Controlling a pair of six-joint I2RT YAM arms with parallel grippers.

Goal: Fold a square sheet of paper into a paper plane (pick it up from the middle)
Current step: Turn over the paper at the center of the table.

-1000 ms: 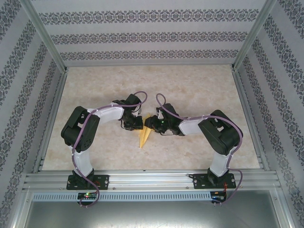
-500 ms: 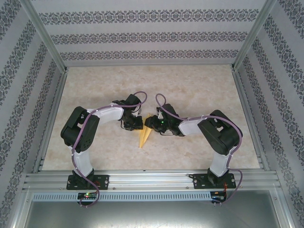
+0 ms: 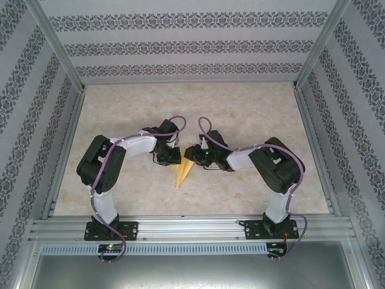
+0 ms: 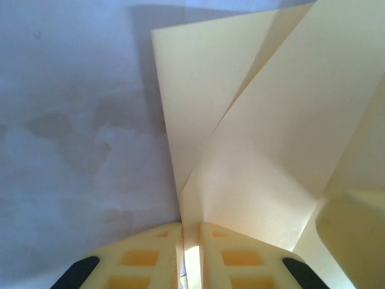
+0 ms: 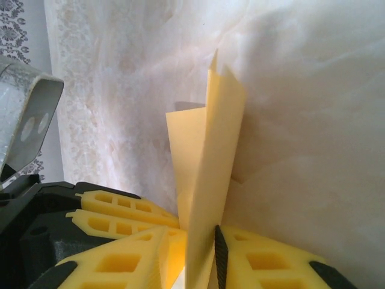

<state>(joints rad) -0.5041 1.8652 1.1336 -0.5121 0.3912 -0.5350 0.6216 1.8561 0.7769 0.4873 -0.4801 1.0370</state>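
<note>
The square sheet of paper (image 3: 183,174) is yellow and folded into a pointed wedge, its tip aimed at the near edge of the table. Both grippers meet at its wide far end in the middle of the table. My left gripper (image 3: 175,158) is shut on a crease of the paper (image 4: 252,132), which fans out beyond the fingers (image 4: 150,253). My right gripper (image 3: 192,156) is part open around an upright fold of the paper (image 5: 212,162), which stands between its fingertips (image 5: 264,259). In the right wrist view the left gripper's fingers (image 5: 117,208) lie close by on the left.
The marble-patterned tabletop (image 3: 240,108) stretches behind and beside the arms. Patterned walls (image 3: 192,45) and aluminium posts (image 3: 57,45) enclose it on three sides. A metal rail (image 3: 192,227) with the arm bases runs along the near edge.
The right gripper's jaws have closed further around the paper and the right arm has edged slightly. The left gripper has kept its grip in the same place.
</note>
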